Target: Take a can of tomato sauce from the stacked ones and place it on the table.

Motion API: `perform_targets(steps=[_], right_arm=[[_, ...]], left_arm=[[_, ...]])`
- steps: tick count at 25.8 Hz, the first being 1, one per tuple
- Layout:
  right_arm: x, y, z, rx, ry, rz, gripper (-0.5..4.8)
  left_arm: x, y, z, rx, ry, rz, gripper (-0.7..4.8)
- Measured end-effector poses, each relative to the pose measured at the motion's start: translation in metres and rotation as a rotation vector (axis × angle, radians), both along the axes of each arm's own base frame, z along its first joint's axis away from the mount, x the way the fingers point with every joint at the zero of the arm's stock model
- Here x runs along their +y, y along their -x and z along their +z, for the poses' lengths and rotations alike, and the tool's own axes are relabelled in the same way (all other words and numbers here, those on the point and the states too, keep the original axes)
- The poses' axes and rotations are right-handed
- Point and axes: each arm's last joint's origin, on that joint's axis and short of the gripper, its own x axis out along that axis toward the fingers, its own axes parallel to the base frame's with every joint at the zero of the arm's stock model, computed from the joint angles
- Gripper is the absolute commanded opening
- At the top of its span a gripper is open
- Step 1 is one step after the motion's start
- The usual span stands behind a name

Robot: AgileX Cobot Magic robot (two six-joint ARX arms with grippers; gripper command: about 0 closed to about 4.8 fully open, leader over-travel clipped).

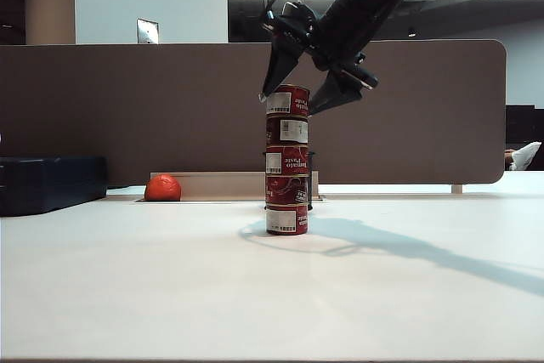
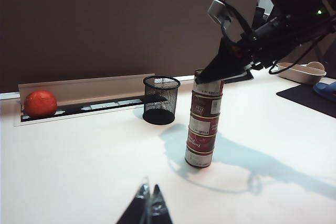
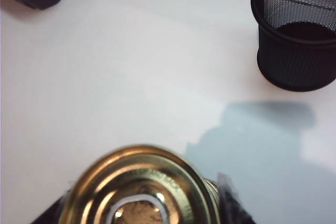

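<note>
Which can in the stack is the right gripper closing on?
The top can of the five stacked cans; the right gripper straddles it, one finger either side, jaws not visibly clamped.

My right arm is up and reaching; my left is raised and idle.

My black right arm slants down from the upper right of the exterior view, its black two-finger right gripper [image 1: 295, 101] pointing downward with its jaws spread apart, one finger [image 1: 277, 72] on each side of the topmost dark-red tin with gold rims [image 1: 287, 100]; I cannot tell whether the pads touch it yet. My black left gripper [image 2: 149, 204] is held well above the white tabletop [image 2: 79, 161], its pointed fingertips drawn together, nothing between them.
</note>
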Motion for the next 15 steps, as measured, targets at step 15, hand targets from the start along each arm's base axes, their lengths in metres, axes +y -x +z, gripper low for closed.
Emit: perform_targets(steps=[15], right_arm=[[-0.0001, -0.0005, 0.0024, -0.015, -0.007, 0.0, 2.6]], left_arm=[[0.0, 0.0, 0.0, 0.0, 0.0, 0.0, -0.06]])
